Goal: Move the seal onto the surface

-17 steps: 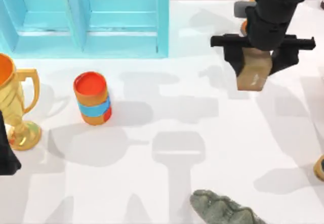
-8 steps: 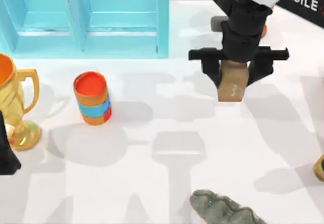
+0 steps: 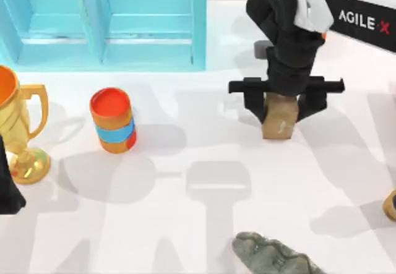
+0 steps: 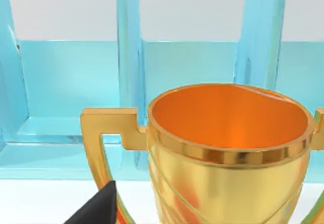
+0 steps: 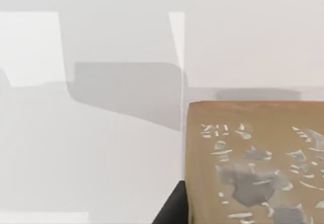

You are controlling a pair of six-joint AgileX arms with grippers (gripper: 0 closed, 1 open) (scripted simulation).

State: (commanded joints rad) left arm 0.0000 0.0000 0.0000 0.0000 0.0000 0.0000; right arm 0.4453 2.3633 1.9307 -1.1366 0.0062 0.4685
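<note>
Presently listed, item one: seal, a small tan-brown block, stone-like, pale mark on the face turned to the top view, standing upright right of centre on the white counter; whether its base already touches the counter or hangs just above cannot be told, though its shadow lies close under it. Item two: right gripper, black, clenched on the seal's upper part, one finger on each side; the right wrist view shows the block's speckled face close up against bare counter. Handling, by judgement: rigid and dense-looking, likely heavy for its size, smooth flat sides that could slip under a light pinch; hard corners could chip if dropped. Best taken across two opposite flat sides, high on the block, as now held, leaving the base free to settle flat. Item three: left gripper, parked at the left edge beside the gold trophy; finger state cannot be told. Other stock: orange cup with blue band, left of centre, well apart from the seal; light-blue cabinet along the far edge; grey-green lumpy object at the near edge.
</note>
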